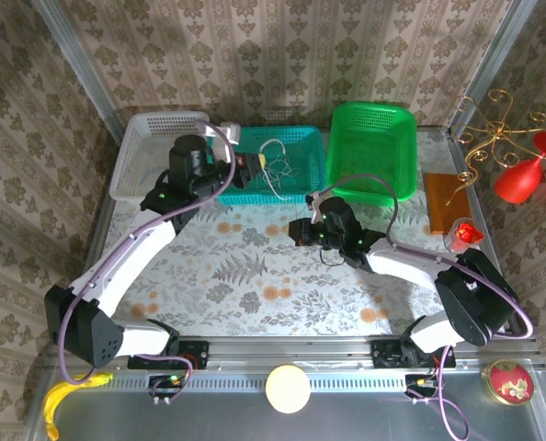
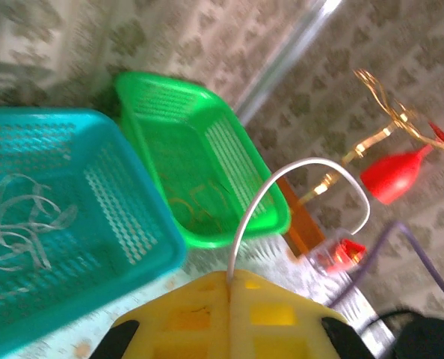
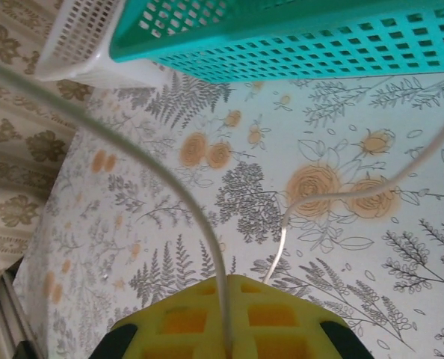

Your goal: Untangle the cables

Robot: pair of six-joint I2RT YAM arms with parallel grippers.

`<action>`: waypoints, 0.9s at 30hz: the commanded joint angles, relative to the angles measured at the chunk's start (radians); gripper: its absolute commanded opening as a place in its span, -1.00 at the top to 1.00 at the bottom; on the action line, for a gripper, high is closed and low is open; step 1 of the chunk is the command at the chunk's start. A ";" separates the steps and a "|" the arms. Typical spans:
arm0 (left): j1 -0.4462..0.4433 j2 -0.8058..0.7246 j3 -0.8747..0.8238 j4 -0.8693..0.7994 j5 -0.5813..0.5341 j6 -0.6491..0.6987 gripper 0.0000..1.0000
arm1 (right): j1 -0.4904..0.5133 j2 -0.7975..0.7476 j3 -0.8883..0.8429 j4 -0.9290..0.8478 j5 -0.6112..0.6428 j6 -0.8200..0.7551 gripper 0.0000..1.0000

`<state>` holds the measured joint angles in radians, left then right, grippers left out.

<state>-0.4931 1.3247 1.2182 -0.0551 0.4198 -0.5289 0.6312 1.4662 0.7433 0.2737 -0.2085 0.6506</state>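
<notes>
A thin white cable (image 1: 275, 175) is pinched in both grippers. My left gripper (image 1: 248, 170) hovers high over the teal basket. Its yellow fingers (image 2: 229, 275) are shut on the cable (image 2: 282, 179), which arcs up and to the right. My right gripper (image 1: 296, 230) is over the middle of the floral table. It is shut (image 3: 226, 280) on the same white cable (image 3: 170, 187), and a loose end (image 3: 356, 193) curls over the table beside it. More whitish cables (image 2: 20, 224) lie in the teal basket. Yellowish ones (image 2: 199, 203) lie in the green basket (image 2: 274, 217).
A white basket (image 1: 135, 156) stands at the back left, next to the teal one. At the right are a brown board (image 1: 443, 197), a red goblet (image 1: 521, 179), a gold ornament (image 1: 498, 129) and a clear cup with something red (image 1: 464, 234).
</notes>
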 commanded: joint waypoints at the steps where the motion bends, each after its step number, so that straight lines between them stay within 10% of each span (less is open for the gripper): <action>1: 0.085 0.052 0.044 0.099 0.005 -0.054 1.00 | 0.002 0.019 -0.027 0.026 0.049 -0.001 1.00; 3: 0.129 0.100 0.071 0.139 0.037 -0.063 1.00 | 0.002 0.017 -0.033 0.029 0.044 0.004 0.88; 6: 0.174 0.179 0.137 0.155 0.063 -0.046 1.00 | 0.002 -0.013 -0.029 0.012 0.038 0.006 -0.04; 8: 0.194 0.234 0.185 0.156 0.066 -0.020 1.00 | 0.002 -0.044 -0.023 -0.019 0.046 -0.003 -0.28; 23: 0.291 0.482 0.326 0.082 0.060 0.111 1.00 | -0.034 -0.326 -0.020 -0.277 0.106 -0.066 -0.52; 25: 0.293 0.487 0.321 0.049 0.053 0.142 0.62 | -0.046 -0.355 -0.024 -0.301 0.107 -0.075 -0.53; 27: 0.292 0.477 0.303 0.021 0.036 0.174 -0.29 | -0.057 -0.383 -0.028 -0.330 0.111 -0.088 -0.58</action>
<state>-0.2028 1.8160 1.5208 0.0105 0.4694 -0.4332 0.5869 1.1233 0.7288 0.0227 -0.1310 0.5995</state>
